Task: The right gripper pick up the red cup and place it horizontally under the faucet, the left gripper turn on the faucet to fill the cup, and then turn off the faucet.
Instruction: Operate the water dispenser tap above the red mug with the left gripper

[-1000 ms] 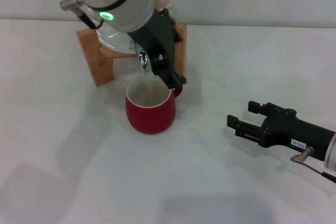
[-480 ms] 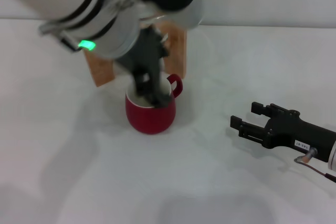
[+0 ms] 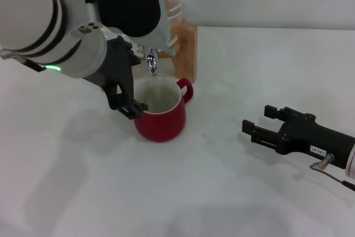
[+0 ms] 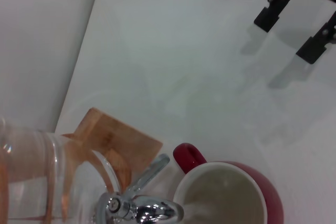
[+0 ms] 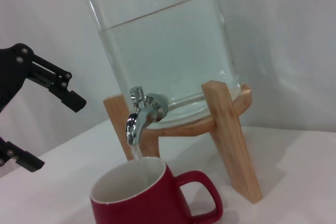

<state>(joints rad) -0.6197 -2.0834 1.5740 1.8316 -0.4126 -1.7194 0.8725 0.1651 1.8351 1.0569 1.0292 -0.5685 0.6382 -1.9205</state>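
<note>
Water jar's level above the faucet (image 5: 140,116) only from right wrist.

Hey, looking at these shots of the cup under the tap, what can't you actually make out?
- How full the red cup is: the head view shows only its pale inside; the left wrist and right wrist views cut it off at the edge.
- The jar's top: cut off in the right wrist view, hidden behind the left arm in the head view.
- Right tool: its arm leaves the head view.

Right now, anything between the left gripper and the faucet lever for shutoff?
Nothing visible. The left gripper, open, sits beside the red cup's rim, just below and to the left of the faucet. Water is running into the cup.
</note>
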